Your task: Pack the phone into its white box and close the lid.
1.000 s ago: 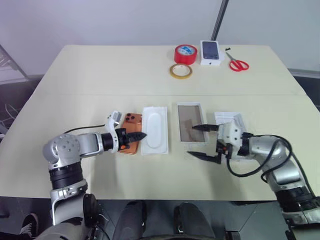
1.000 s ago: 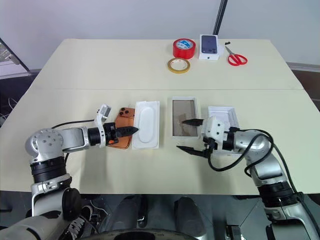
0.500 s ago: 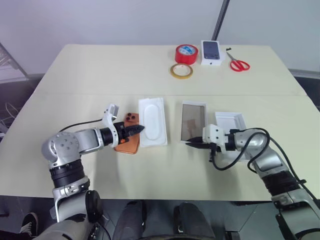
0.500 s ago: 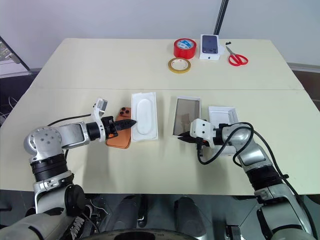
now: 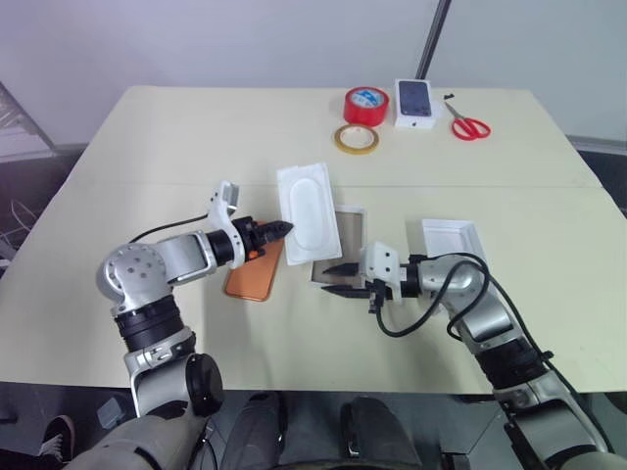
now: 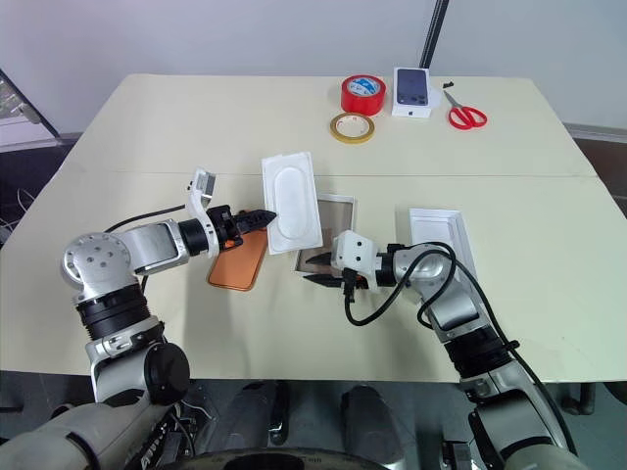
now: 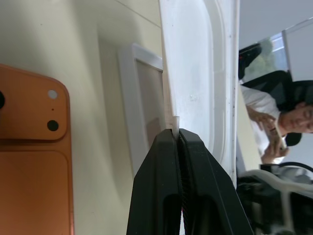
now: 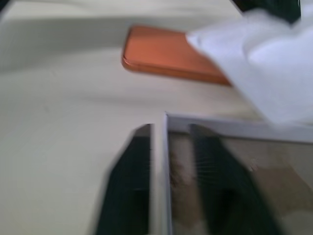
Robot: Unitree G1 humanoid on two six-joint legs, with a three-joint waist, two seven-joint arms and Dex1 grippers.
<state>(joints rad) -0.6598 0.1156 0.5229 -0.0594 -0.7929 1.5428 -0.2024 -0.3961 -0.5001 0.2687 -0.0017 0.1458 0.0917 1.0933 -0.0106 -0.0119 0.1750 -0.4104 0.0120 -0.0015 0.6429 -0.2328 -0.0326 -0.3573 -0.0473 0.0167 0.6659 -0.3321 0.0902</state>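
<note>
Phone (image 5: 252, 275) lies back-up on the tabletop (image 5: 176, 147), not yet packed. Box (image 6: 326, 237) sits just right of it, lid (image 5: 453, 241) further right. Our left end effector (image 5: 275, 231) is pinched shut on the insert (image 5: 308, 212), holding it tilted up, we guess to lay it in the box. Our right end effector (image 6: 322, 279) straddles the box's near wall, fingers part open, probably to steady it. Right wrist view shows that straddle; head views show it too.

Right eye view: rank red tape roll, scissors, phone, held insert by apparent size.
1. insert, lifted toward the camera, so possibly flattered
2. phone, part hidden
3-4. red tape roll and scissors: alike
</note>
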